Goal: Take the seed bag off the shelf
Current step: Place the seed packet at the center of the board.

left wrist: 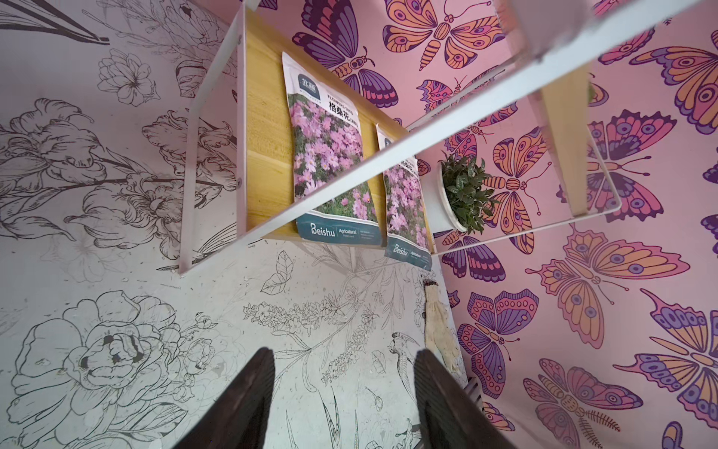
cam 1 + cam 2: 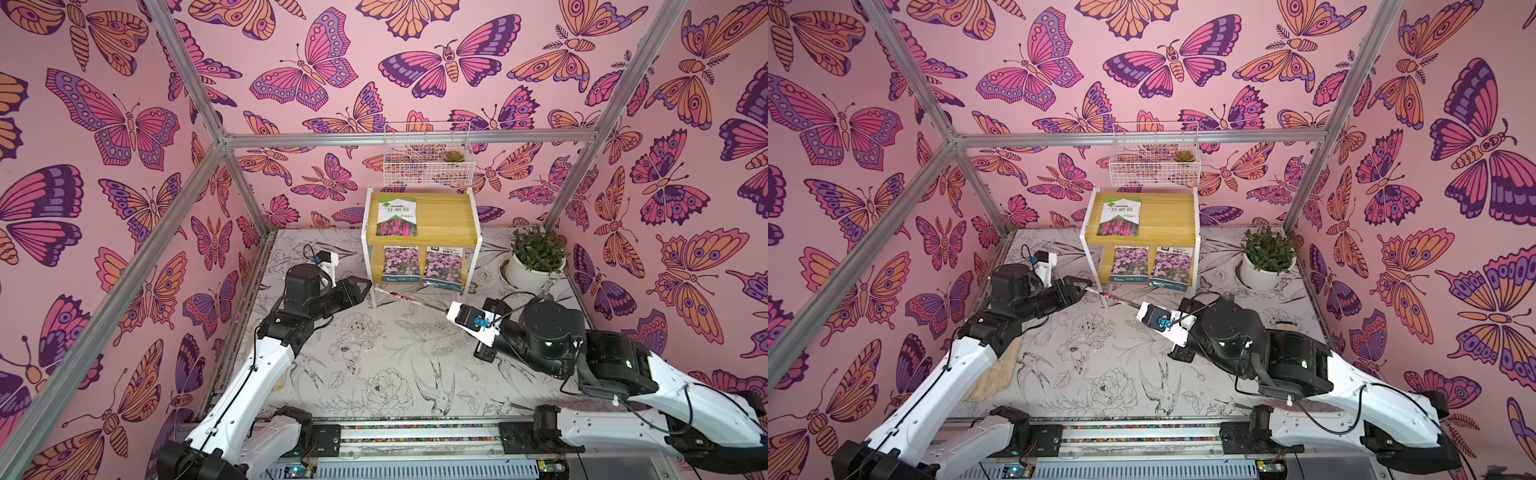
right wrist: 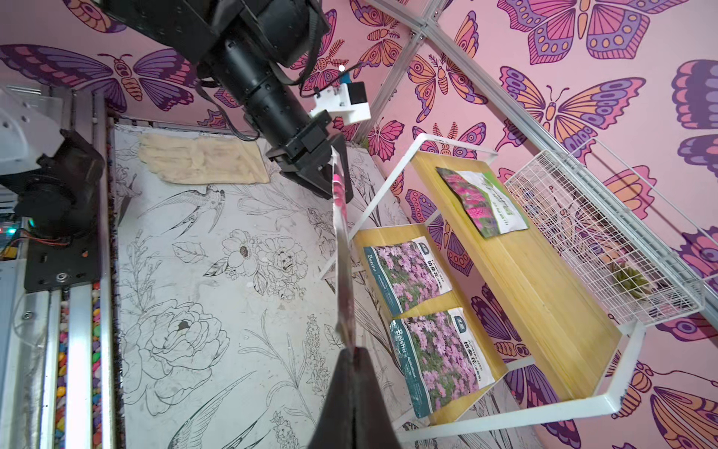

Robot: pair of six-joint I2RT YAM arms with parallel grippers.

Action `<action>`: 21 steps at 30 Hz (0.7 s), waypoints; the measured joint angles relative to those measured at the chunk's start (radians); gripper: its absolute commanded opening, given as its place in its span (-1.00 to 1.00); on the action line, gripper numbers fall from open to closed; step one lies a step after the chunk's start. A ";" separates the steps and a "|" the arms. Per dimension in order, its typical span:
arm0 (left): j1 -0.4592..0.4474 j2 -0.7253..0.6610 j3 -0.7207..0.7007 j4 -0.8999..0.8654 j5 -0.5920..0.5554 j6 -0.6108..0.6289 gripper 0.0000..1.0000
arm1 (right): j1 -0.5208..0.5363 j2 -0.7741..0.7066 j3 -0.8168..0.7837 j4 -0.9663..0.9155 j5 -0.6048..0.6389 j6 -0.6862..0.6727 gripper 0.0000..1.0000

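My right gripper (image 3: 355, 352) is shut on one end of a seed bag (image 3: 342, 248), held edge-on as a thin strip above the floor in front of the shelf (image 2: 440, 216). In both top views the bag (image 2: 411, 300) (image 2: 1117, 300) runs from my right gripper (image 2: 451, 311) towards my left gripper (image 2: 368, 286). Its far end lies right by the left fingertips; contact cannot be told. In the left wrist view the left gripper (image 1: 344, 355) is open, with only floor between the fingers. One bag (image 2: 397, 216) lies on the shelf's upper board, two (image 2: 401, 264) (image 2: 442, 268) on the lower.
A white pot with a green plant (image 2: 534, 259) stands right of the shelf. A white wire basket (image 2: 428, 162) with a small succulent (image 2: 451, 157) hangs on the back wall above it. A beige cloth (image 3: 202, 159) lies by the left wall. Butterfly-patterned walls close three sides.
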 measured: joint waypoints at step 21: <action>0.000 0.001 0.000 0.010 0.000 0.023 0.22 | 0.005 0.178 -0.481 0.292 0.363 0.010 -1.00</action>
